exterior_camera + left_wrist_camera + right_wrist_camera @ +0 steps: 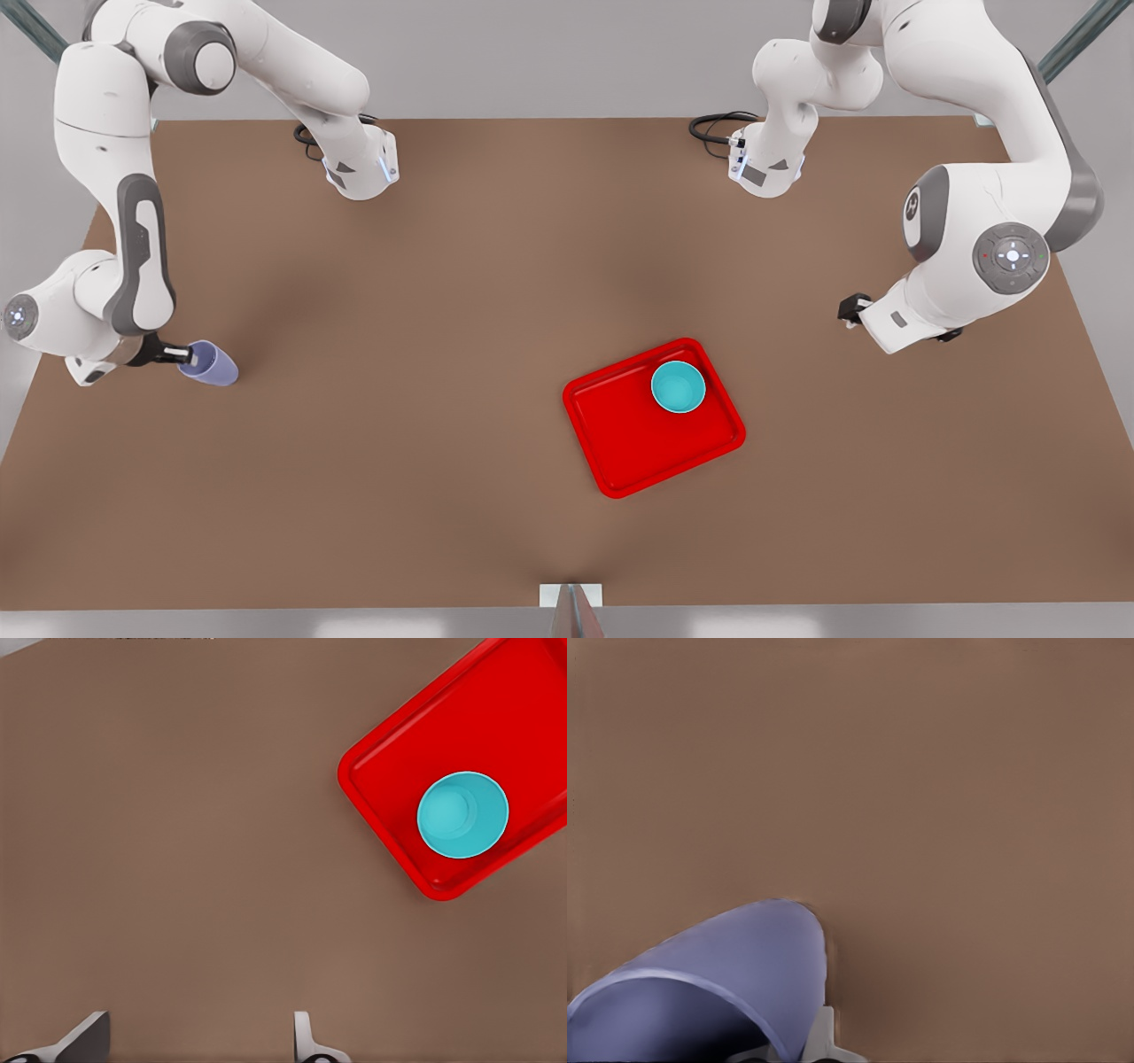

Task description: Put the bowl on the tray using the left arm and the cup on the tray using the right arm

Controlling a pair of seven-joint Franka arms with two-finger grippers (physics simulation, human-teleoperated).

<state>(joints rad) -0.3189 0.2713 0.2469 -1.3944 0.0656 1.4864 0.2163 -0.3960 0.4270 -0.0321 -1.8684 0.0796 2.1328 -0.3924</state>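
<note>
Teal bowl point(679, 387) sits inside the red tray point(620, 443), in the corner nearest the front view's right arm. The left gripper point(195, 1041), at the front view's right, hovers over bare brown table point(443, 310) beside the tray, fingers spread and empty. The right gripper point(182, 354), at the front view's left, is clamped on the lavender cup point(209, 363), tilted, well apart from the tray.
</note>
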